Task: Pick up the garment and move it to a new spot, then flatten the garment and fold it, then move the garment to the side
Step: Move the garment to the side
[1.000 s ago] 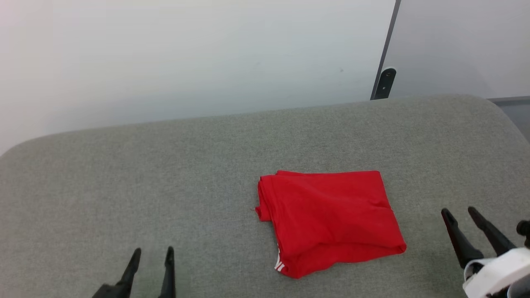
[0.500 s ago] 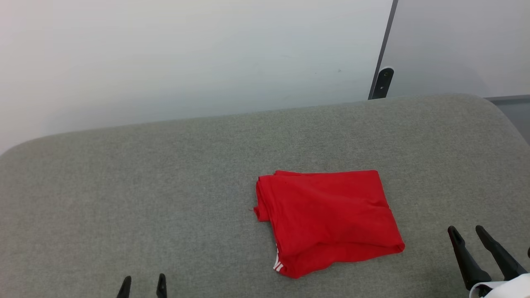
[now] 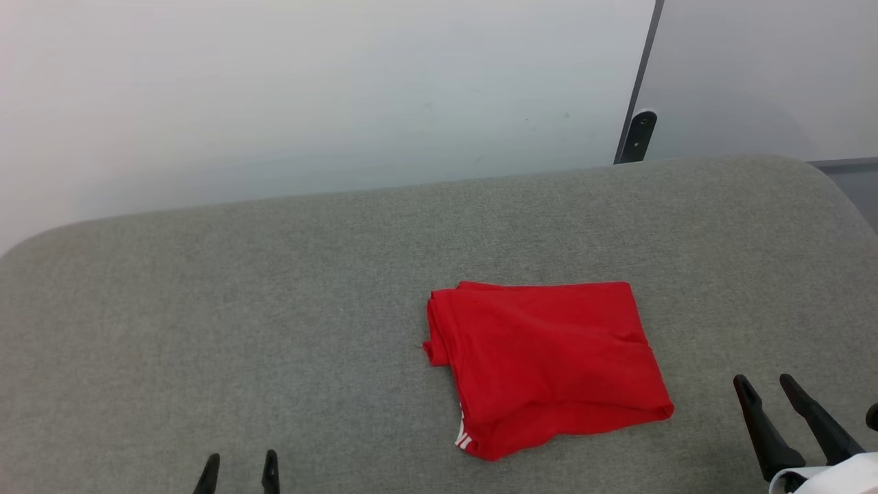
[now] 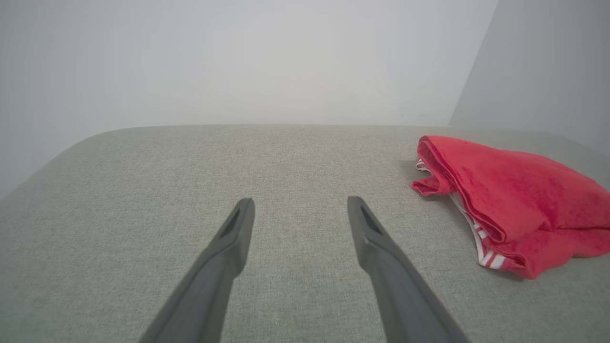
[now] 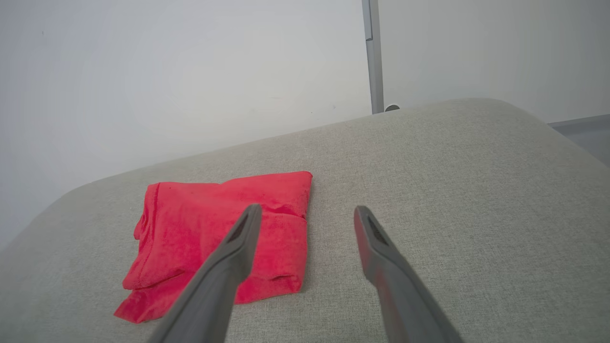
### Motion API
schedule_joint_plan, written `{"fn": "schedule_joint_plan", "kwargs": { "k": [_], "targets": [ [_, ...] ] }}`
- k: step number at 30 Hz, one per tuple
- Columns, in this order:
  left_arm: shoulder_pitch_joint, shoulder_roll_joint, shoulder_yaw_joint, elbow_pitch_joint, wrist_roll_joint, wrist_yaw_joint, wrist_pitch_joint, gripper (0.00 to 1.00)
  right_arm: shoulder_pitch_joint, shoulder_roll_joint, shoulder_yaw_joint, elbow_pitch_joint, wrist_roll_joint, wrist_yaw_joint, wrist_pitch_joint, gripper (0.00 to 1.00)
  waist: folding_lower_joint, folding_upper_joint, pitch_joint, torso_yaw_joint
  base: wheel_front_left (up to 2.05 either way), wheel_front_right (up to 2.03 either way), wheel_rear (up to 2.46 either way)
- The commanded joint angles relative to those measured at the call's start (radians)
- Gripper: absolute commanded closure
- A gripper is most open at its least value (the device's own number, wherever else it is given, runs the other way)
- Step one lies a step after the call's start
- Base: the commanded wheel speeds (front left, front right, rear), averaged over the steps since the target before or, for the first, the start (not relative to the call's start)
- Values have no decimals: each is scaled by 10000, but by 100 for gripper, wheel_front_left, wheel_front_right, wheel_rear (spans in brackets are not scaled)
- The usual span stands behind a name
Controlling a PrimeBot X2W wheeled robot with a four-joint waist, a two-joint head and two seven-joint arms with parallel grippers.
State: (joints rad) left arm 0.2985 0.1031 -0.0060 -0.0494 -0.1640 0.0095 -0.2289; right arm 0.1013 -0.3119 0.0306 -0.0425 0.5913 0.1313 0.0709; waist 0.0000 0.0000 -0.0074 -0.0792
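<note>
Slim dark fingers (image 3: 761, 425), white wrist (image 3: 845, 475)

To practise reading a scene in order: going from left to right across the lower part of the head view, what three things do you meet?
left gripper, open → garment, red and folded, lying on the grey surface → right gripper, open

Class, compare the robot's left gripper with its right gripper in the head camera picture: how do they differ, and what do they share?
The left gripper lies farther from the red shirt than the right gripper, which sits beside its right edge. The left gripper's fingers point nearly straight up the picture; the right gripper's lean leftward. Both are open, empty and off the shirt.
</note>
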Motion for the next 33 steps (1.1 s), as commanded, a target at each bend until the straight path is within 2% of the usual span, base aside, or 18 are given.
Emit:
{"fn": "schedule_joint_plan", "kwargs": {
  "k": [1, 6, 12, 17, 22, 28, 33],
  "targets": [
    [83, 31, -18, -33, 39, 57, 5, 0, 121, 38, -18, -53, -84, -13, 37, 0, 0, 0, 5, 15, 0, 0, 0],
    [-60, -5, -136, -21, 31, 85, -3, 0, -230, 35, 126, 17, -155, -13, 338, 0, 0, 0, 87, 41, 0, 0, 0],
    [-574, -124, -423, 206, -27, 32, -84, 0, -1745, -60, 544, 696, -389, -13, 1843, 0, 0, 0, 498, 161, 0, 0, 0],
    [-1007, -172, -604, 469, -54, -19, -185, 0, -3656, -279, 1057, 1818, -563, -14, 3221, 0, 0, 0, 855, 368, 0, 0, 0],
    [-1467, -213, -747, 758, -91, -106, -270, 0, -5262, -422, 1550, 3387, -239, -13, 4675, 0, 0, 0, 1196, 747, 0, 0, 0],
    [-1959, -306, -1008, 1074, -51, -141, -340, 0, -6241, -771, 2384, 4896, 286, -13, 6926, 0, 0, 0, 1615, 1179, 0, 0, 0],
    [-2510, -382, -1227, 1198, -9, -172, -364, 0, -6720, -955, 2666, 5573, 312, -13, 7483, 0, 0, 0, 2234, 1487, 0, 0, 0]
  ]
}}
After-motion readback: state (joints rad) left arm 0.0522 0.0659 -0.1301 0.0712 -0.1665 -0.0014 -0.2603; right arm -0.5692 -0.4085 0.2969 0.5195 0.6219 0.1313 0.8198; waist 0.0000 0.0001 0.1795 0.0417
